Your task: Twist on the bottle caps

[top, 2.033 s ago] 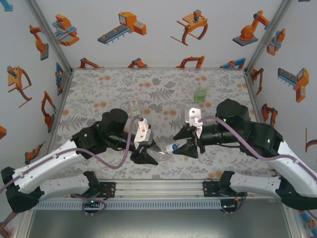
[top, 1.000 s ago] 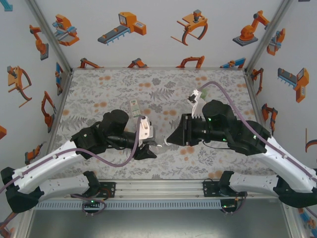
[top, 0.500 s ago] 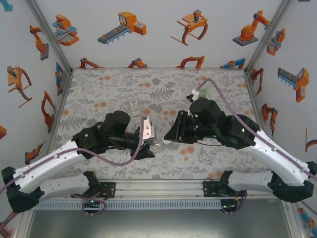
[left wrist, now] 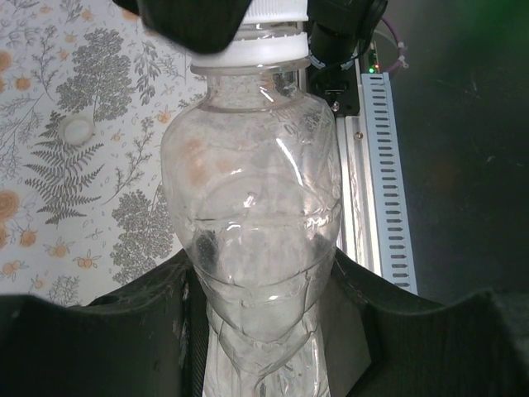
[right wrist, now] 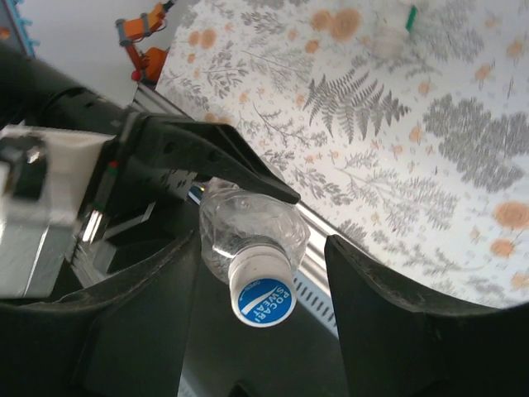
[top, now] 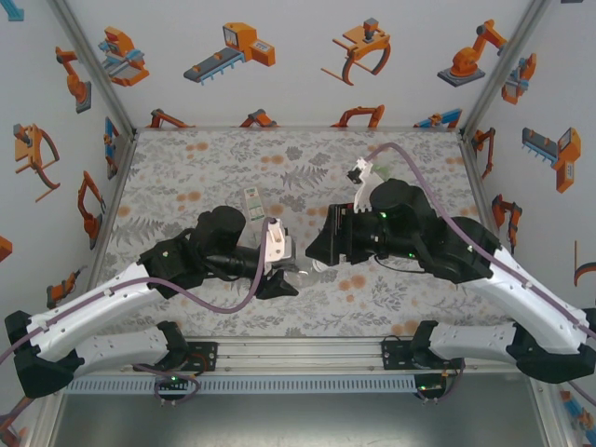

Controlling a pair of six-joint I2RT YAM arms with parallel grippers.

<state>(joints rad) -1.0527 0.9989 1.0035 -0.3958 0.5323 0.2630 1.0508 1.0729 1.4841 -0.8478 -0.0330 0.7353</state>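
Plain bottle (left wrist: 252,207) is clamped round its body by left gripper (left wrist: 264,322), over the table (right wrist: 430,124), mid-front. Long axis is pointed at right gripper (right wrist: 263,248). Blue-topped cap (right wrist: 263,294) is seated on the neck, flanked by 2 parted right fingers (right wrist: 372,314), untouched.

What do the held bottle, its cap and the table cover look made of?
Bottle: clear thin plastic, glossy, ribbed, with see-through highlights. Cap: opaque white plastic, blue printed top. Table cover: matte printed sheet, maybe vinyl or paper; unclear.
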